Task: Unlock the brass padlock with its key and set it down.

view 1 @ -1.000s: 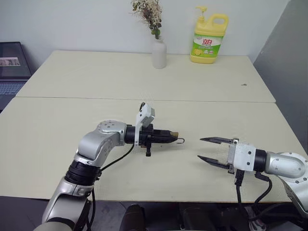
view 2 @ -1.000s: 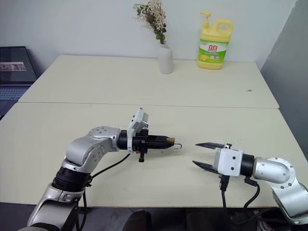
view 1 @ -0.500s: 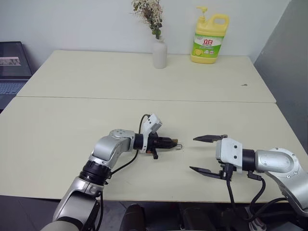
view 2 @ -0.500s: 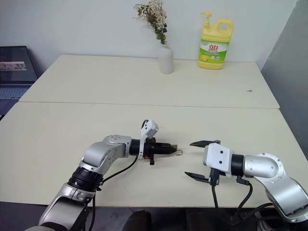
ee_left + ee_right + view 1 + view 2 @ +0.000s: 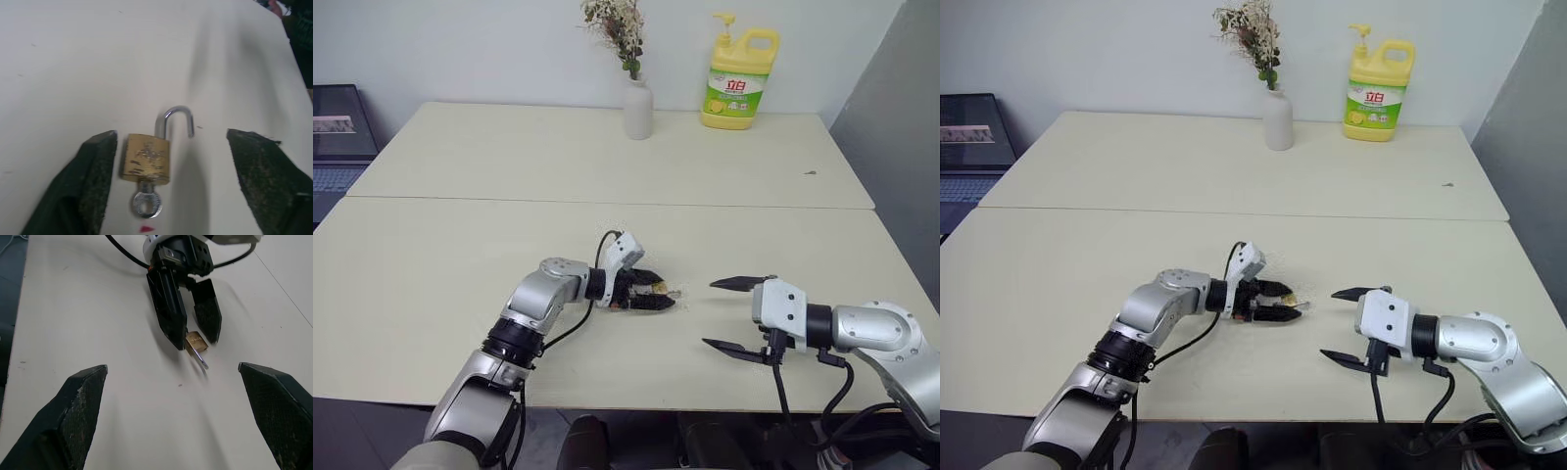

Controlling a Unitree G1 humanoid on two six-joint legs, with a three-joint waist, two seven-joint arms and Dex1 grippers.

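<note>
The small brass padlock (image 5: 146, 156) lies flat on the cream table (image 5: 431, 255), its silvery shackle (image 5: 175, 119) swung open. A silver key (image 5: 146, 203) sticks out of its bottom. My left gripper (image 5: 662, 292) rests low at the table's middle, open, one black finger on each side of the lock, and neither finger presses on it. The right wrist view has the padlock (image 5: 195, 341) at the tips of those fingers (image 5: 168, 308). My right gripper (image 5: 710, 313) hovers open a short way to the right of the lock, pointing at it, with nothing between its fingers.
A white vase of dried flowers (image 5: 637, 108) and a yellow detergent bottle (image 5: 738, 78) stand at the far side of the back table. A laptop (image 5: 337, 137) sits off to the far left. A seam (image 5: 607, 201) runs between the two tables.
My left gripper has sunk to the table and opened, letting go of the padlock, which now lies on the surface. The right gripper has rolled and opened wider, staying in place.
</note>
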